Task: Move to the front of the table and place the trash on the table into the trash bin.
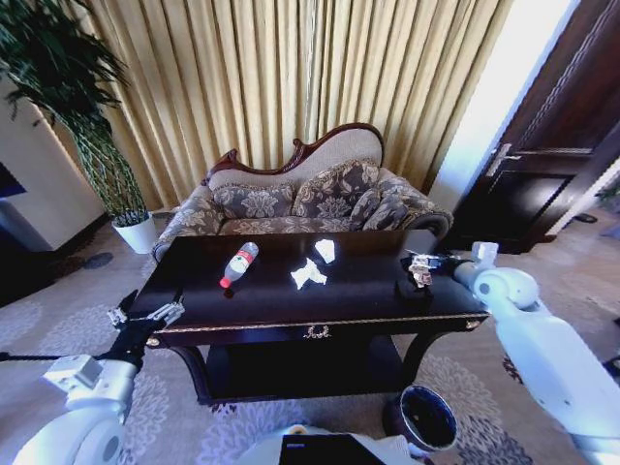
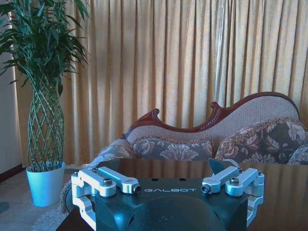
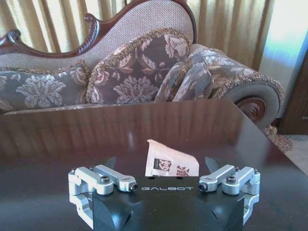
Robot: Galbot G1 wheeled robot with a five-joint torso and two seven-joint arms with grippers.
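Robot parked at the front of the worktop point(image 1: 291, 310), so the drive-up part looks done. Binning has not started as far as visible: the bin point(image 1: 426, 418) sits on the floor by the worktop's front right leg, dark inside, nothing white seen in it. All trash is on the worktop or at the jaws.

Right gripper point(image 3: 171, 166) is low over the worktop's right end. Jaws spread wide, with a white paper scrap point(image 3: 169, 161) standing between them, printed face toward the wrist camera. Jaws not closed on it; whether either finger touches the paper I cannot tell. My read: a grasp is being set up, not made. In the head view this scrap is visible at the gripper's fingers.

Left gripper point(image 2: 168, 180) hangs at the worktop's front left corner, jaws spread, nothing between them. It looks idle, pointing across the glossy top toward the sofa point(image 1: 310, 199).

Other trash relative to the jaws:
- bottle point(image 1: 238, 264), red label and red cap, lying on its side, beyond and inward of the left jaws, well apart from the right jaws.
- crumpled paper point(image 1: 308, 276) near mid-worktop, between the two grippers, nearer the right one.
- second white scrap point(image 1: 325, 250) just behind that, toward the sofa side.

Left to do, judged: close on the scrap, carry it to the bin, then the bottle and two more papers.
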